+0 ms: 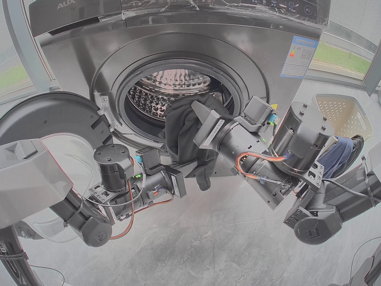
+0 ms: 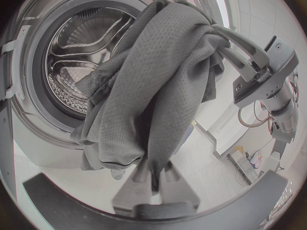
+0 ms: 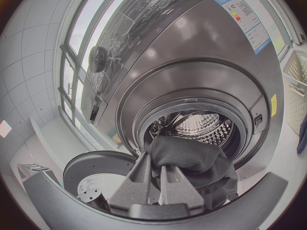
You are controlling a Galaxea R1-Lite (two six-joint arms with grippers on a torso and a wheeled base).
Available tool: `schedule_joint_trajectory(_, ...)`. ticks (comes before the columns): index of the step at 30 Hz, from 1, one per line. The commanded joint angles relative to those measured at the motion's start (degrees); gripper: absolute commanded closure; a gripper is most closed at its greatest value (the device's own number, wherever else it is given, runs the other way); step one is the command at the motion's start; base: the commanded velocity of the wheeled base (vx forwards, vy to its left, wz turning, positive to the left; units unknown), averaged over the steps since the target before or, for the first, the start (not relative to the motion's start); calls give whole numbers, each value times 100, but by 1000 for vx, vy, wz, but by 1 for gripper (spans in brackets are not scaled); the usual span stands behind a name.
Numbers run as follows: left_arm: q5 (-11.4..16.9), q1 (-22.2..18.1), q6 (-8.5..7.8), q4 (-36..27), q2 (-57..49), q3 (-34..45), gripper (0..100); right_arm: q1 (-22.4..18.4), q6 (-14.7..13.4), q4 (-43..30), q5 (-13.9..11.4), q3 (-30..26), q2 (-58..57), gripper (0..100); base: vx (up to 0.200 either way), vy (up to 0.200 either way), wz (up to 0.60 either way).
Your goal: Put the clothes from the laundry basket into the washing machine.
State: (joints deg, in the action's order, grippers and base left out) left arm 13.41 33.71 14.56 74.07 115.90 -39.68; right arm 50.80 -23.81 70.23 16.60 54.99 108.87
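Dark garment [image 1: 180, 136] hangs across the open mouth of the washing machine [image 1: 254, 48], centre frame, the fingers of left gripper [image 2: 155, 173] and right gripper [image 3: 155, 165] both clamped on it. Loading step in hand; next move likely calls for carrying it deeper into the drum [image 1: 166, 88] before release.

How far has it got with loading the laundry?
Done: the washer door stands open. In hand: the left gripper and right gripper both hold a dark garment at the drum mouth, most of it hanging outside. Still to do: pushing it in, then the blue garment draped on the laundry basket.
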Motion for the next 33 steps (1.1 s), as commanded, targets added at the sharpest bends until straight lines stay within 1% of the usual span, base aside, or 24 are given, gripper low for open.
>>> schedule_joint_trajectory(1, -5, -13, 3, 2, -32, -5, 100, 0, -1, -1, 1, -32, -42, 100, 0, 0, 0)
schedule_joint_trajectory(7, 30, 75, 39, -15, -419, 285, 100, -70, -1, -1, 1, -41, -59, 100, 0, 0, 0)
schedule_joint_trajectory(13, 83, 110, 21, -95, -577, 496, 100, -52, -1, -1, 1, -41, -51, 100, 0, 0, 0)
schedule_joint_trajectory(14, 83, 110, 30, -95, -568, 496, 0, -44, -1, -1, 1, -41, -59, 100, 0, 0, 0)
schedule_joint_trajectory(20, 65, 101, 100, -33, -392, 338, 0, -17, -1, -1, 1, -41, -51, 100, 0, 0, 0)
schedule_joint_trajectory(29, -31, 101, 109, 11, 135, -180, 0, 9, -1, -1, 1, -50, -59, 100, 0, 0, 0)
schedule_joint_trajectory(31, -102, 101, 100, 37, 153, -233, 0, 9, -1, 8, 1, -50, -68, 100, 0, 0, 0)
schedule_joint_trajectory(32, -102, 101, 100, 37, 153, -233, 100, 9, -1, 8, 1, -50, -68, 100, 0, 0, 0)
schedule_joint_trajectory(33, -154, 101, 100, 125, 153, -233, 100, 9, -1, 8, 1, -59, -86, 100, 0, 0, 0)
